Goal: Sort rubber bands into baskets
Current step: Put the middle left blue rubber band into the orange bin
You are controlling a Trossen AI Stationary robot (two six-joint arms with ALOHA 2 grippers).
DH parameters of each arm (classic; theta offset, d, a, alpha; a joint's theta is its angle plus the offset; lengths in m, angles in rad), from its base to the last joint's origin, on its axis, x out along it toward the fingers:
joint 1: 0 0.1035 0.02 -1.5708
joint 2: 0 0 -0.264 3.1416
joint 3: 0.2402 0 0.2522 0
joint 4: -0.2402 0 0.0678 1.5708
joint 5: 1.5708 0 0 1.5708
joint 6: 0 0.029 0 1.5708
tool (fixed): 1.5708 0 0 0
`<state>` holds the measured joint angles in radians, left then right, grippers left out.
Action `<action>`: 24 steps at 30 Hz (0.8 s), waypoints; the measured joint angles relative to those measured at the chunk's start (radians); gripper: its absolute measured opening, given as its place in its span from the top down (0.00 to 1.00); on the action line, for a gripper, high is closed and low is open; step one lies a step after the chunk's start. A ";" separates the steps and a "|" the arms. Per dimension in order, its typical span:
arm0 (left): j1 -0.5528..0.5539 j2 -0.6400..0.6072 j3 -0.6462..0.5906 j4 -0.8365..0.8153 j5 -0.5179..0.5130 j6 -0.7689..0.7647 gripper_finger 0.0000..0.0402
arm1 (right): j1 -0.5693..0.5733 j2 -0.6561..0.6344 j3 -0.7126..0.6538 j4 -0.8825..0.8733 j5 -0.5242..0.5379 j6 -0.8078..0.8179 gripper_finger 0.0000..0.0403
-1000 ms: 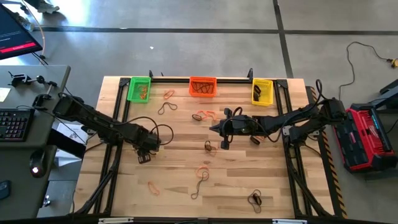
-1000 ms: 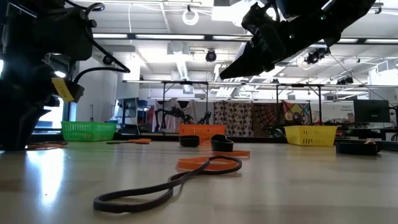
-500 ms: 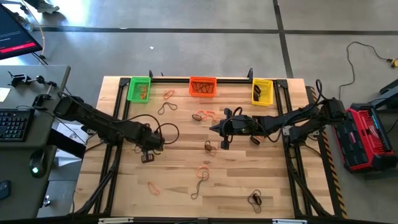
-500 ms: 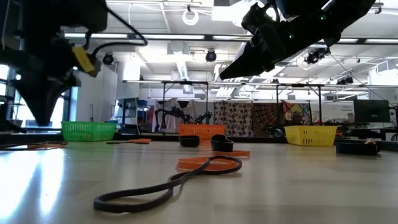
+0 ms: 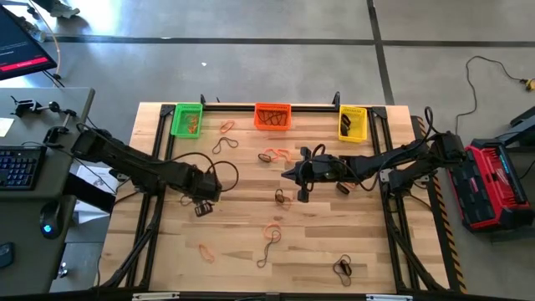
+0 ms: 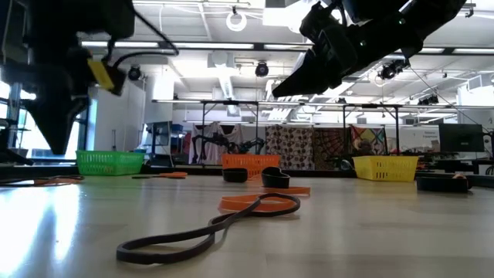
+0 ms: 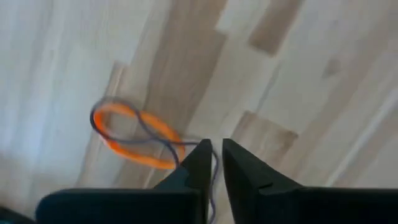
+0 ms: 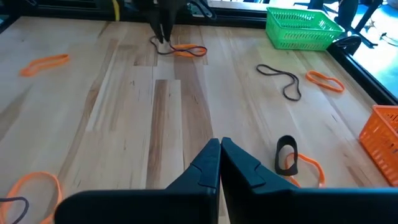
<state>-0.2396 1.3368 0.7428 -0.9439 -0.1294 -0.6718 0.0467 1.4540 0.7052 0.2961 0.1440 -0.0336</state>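
Note:
Green, orange and yellow baskets stand along the table's far edge. Rubber bands lie scattered over the wood. My left gripper points down over the left half, raised off the table, its fingers a narrow gap apart. Below it lie an orange band and a thin dark band looped across it; a strand of the dark band shows in the gap. My right gripper hovers shut over the table's middle, touching nothing. My left gripper points down over the dark band's strand, which shows between its fingertips. I cannot tell whether the fingers touch it. In the low view both bands lie on the table below the raised fingertips.
More bands lie by the orange basket, at the table's middle, toward the near edge and at the near left. Black frame rails run along the table's sides. A red device stands off the right edge.
My left gripper has risen from the table surface and shifted slightly toward the right edge. In the low view its fingers have drawn together from a wide spread to a narrow point. The orange and dark bands still lie on the table.

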 joint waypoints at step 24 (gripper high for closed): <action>0.104 -0.002 -0.188 0.146 0.065 -0.155 0.78 | 0.000 0.000 0.000 0.000 -0.003 0.011 1.00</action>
<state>-0.1356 1.3346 0.5545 -0.7979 -0.0647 -0.8270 0.0467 1.4540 0.7052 0.2958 0.1413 -0.0227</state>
